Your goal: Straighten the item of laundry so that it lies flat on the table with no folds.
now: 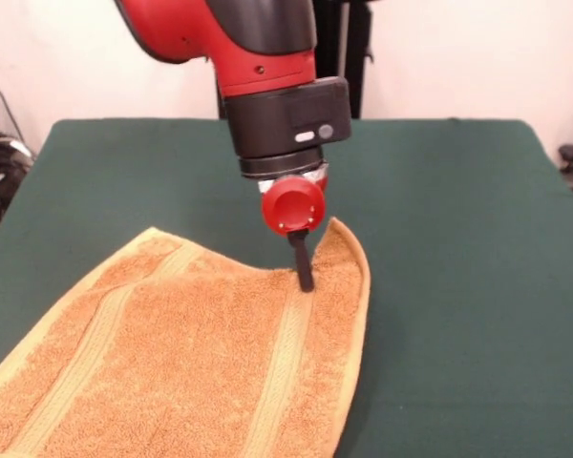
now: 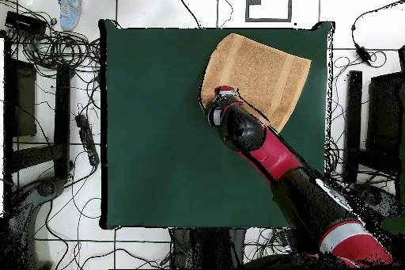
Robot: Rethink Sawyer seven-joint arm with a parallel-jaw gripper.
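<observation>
The item of laundry [image 1: 191,363], an orange-tan terry towel with ribbed bands, lies spread on the table [image 1: 458,239] at the near left of the front view. Its far right corner stands curled up off the cloth, and its right edge is rolled over. My gripper [image 1: 305,279] comes down at that raised far edge, its black fingers together and shut on the towel. From overhead, the towel [image 2: 261,73] sits near the table's [image 2: 150,124] top right corner. The arm's wrist [image 2: 224,108] covers the towel's lower left edge and hides the fingers.
Dark green cloth covers the whole table, with bare cloth to the right of the towel in the front view. Cables and equipment [image 2: 47,85] lie on the floor around the table. The towel's near edge reaches the table's front edge.
</observation>
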